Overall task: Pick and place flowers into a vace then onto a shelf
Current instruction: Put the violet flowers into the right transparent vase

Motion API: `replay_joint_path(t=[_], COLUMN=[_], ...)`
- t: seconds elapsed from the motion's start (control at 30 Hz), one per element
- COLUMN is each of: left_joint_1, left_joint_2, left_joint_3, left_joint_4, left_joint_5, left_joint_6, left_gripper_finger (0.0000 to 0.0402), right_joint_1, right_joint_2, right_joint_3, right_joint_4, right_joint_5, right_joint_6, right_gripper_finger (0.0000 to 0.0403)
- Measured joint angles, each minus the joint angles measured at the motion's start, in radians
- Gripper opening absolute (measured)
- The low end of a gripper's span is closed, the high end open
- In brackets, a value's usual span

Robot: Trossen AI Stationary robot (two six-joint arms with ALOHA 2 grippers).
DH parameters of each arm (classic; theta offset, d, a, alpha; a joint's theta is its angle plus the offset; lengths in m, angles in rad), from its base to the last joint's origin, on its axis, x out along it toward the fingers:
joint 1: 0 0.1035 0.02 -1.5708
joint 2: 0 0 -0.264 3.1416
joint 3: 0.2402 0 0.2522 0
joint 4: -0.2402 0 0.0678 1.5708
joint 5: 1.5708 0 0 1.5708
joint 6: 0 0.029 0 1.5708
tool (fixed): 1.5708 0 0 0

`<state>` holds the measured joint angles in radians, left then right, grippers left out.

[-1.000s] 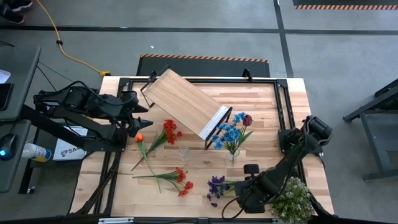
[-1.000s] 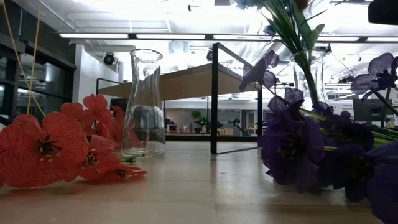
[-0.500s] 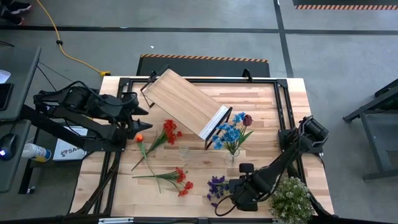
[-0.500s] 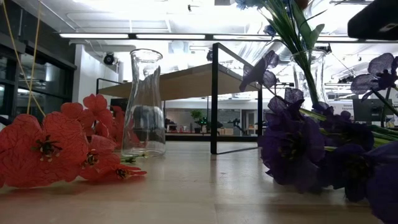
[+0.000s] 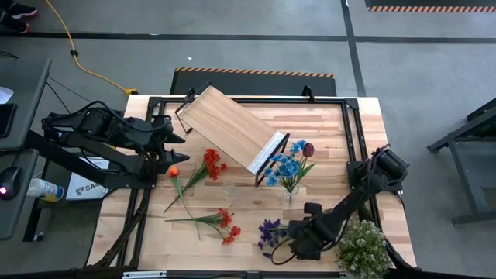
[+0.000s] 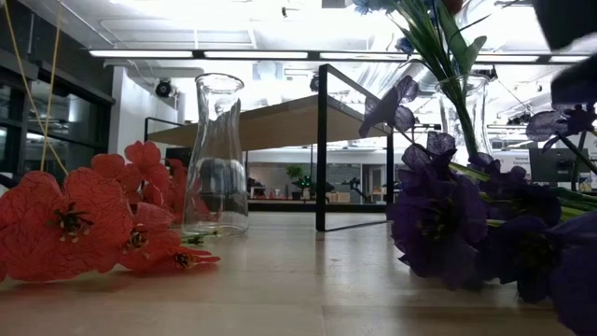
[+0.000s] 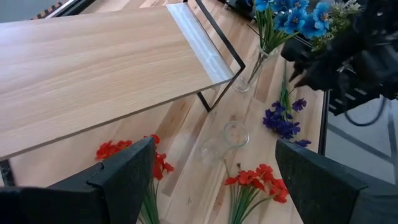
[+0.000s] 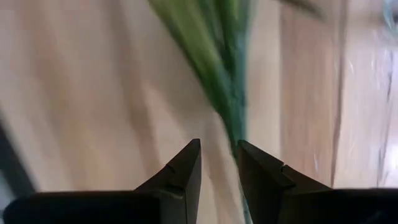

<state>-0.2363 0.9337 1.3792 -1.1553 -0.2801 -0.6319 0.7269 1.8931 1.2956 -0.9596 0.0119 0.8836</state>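
Purple flowers [image 5: 270, 232] lie on the table near its front edge, their green stems [image 8: 214, 56] pointing toward the right. My right gripper [image 5: 299, 237] points down just over those stems, its fingers [image 8: 186, 168] a narrow gap apart with a stem running toward the gap. Blue and dark red flowers stand in a glass vase [image 5: 288, 186]. An empty glass vase [image 5: 229, 188] stands upright mid-table. Red flowers [image 5: 211, 163], more red ones [image 5: 225, 225] and an orange bud [image 5: 173, 172] lie flat. The shelf [image 5: 232, 128] stands at the back. My left gripper [image 5: 177, 141] waits open at the left.
A bushy pale green-white plant [image 5: 363, 248] stands at the front right corner, close beside my right arm. A black metal frame [image 5: 353, 132] runs around the tabletop. The shelf's black end frame [image 6: 322, 149] stands between the two vases.
My right gripper has come down toward the purple flowers' stems, shifting slightly toward the table's left edge and rolling a little. Its finger gap looks unchanged. The flowers and vases have stayed where they were.
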Motion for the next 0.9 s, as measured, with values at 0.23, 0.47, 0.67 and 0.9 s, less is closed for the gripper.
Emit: replay_joint_path(t=[0.23, 0.47, 0.67, 0.9], left_joint_1=[0.0, 0.0, 0.0, 0.0], left_joint_2=[0.0, 0.0, 0.0, 0.0], left_joint_3=[0.0, 0.0, 0.0, 0.0], left_joint_4=[0.0, 0.0, 0.0, 0.0], left_joint_5=[0.0, 0.0, 0.0, -0.001], left_joint_6=[0.001, 0.002, 0.002, 0.002], left_gripper_finger=[0.0367, 0.0367, 0.0367, 0.0367], right_joint_1=[0.0, 0.0, 0.0, 0.001], right_joint_2=[0.0, -0.003, -0.006, -0.005], right_joint_3=[-0.094, -0.149, -0.162, -0.164], right_joint_4=[0.099, 0.228, 0.241, 0.241], right_joint_5=[-0.027, -0.039, -0.035, -0.021], right_joint_6=[0.033, 0.033, 0.033, 0.033], right_gripper_finger=[0.0094, 0.0094, 0.0094, 0.0094])
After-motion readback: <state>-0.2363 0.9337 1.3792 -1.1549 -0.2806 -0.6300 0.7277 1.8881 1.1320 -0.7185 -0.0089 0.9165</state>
